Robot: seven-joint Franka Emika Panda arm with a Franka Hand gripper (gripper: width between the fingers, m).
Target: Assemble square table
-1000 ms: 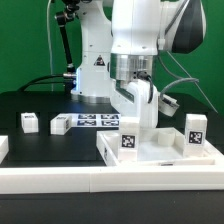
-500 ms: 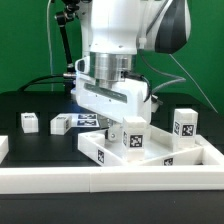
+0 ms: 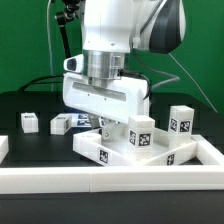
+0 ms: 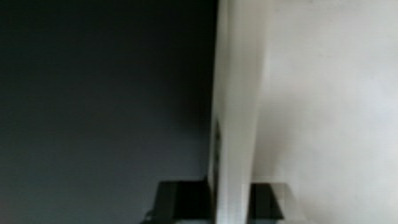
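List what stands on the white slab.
Two upright white legs stand on the slab; the gripper covers its far corner, so anything there is hidden.

Robotics lab. A large white robot arm (image 3: 110,30) stands over a matte black table (image 3: 20,105) before a plain green curtain (image 3: 25,40). Loose cables (image 3: 186,78) trail at the exterior view's right. Small white blocks (image 3: 29,121) carry black-and-white square tags.

slab (image 3: 105,157): two legs (image 3: 141,136) on it | loose legs (image 3: 29,121): exterior view's left of it
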